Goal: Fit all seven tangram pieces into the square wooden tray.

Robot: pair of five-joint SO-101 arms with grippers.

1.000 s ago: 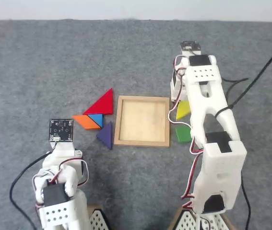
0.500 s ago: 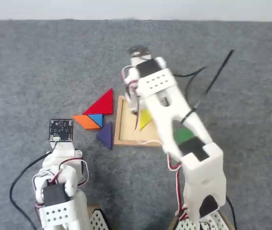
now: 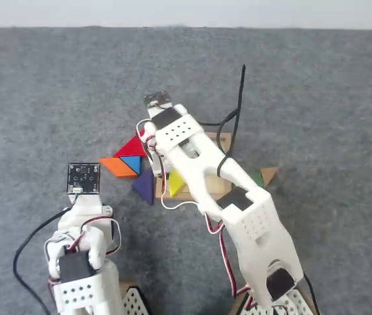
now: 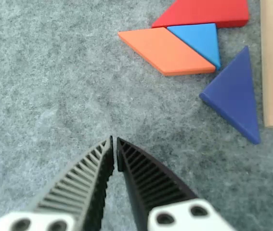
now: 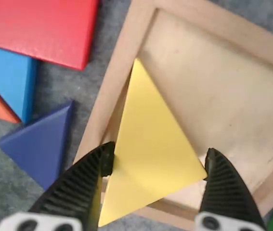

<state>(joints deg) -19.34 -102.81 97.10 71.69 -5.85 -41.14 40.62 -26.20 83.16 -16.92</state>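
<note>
One of seven pieces is at the tray. The yellow triangle (image 5: 148, 154) hangs over the corner of the square wooden tray (image 5: 213, 72) nearest the left arm, one tip inside and the opposite corner overlapping the rim. The right gripper (image 5: 155, 159) is clamped on it, a jaw against either side.

Step, as I read it: seating the first piece. The visible tray floor is bare. The next move calls for shifting it inward, squaring an edge to the tray wall, lowering it flat, then releasing.

- **Off the tray's left edge, on the table:** red triangle (image 3: 133, 146), orange parallelogram (image 3: 115, 167), blue triangle (image 3: 133, 163), dark blue triangle (image 3: 144, 186).
- **Off its right edge:** green piece (image 3: 256, 178), tan piece (image 3: 269, 174).

The right arm stretches diagonally across the tray. The left gripper (image 4: 114, 144) hangs over bare table short of the pieces, jaws nearly together.
</note>
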